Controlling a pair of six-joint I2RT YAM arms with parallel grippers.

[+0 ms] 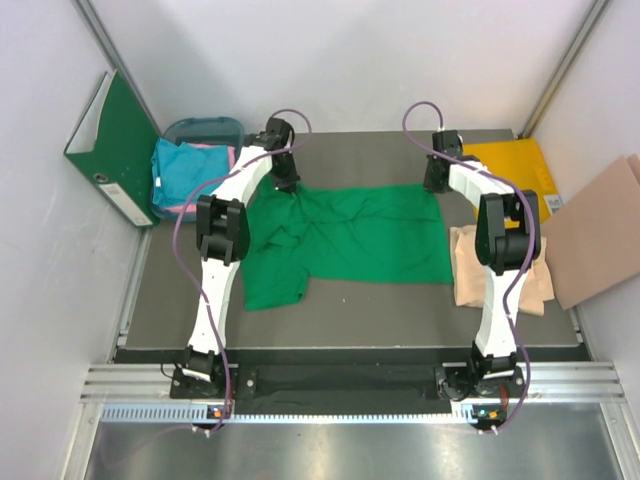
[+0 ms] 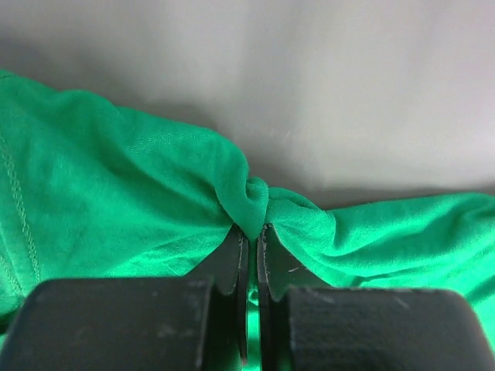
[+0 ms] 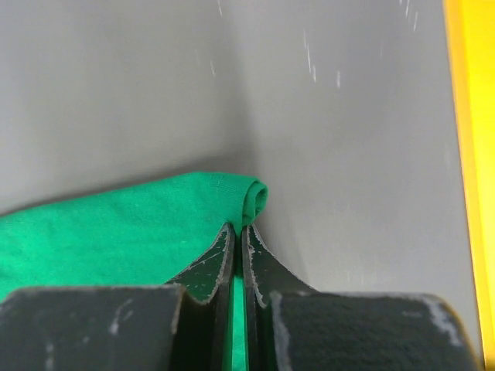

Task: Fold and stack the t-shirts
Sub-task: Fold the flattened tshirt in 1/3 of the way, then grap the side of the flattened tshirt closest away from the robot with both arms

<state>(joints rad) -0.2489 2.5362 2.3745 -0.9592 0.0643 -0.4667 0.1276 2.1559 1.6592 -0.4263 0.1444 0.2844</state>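
on the table (image 1: 400, 310), green t-shirt (image 1: 370, 235) lies spread, left part seemingly crumpled.

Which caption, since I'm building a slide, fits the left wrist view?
Left end effector shut on a bunched fold of the green t-shirt.

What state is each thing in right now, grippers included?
green t-shirt, spread on the table, left side rumpled, not folded
left gripper, shut on the green t-shirt's far edge
right gripper, shut on the green t-shirt's far corner
beige-peach t-shirt, folded, lying at the table's right side
teal-blue t-shirt, lying in the bin
ring binder, closed, standing tilted
yellow folder, flat, closed
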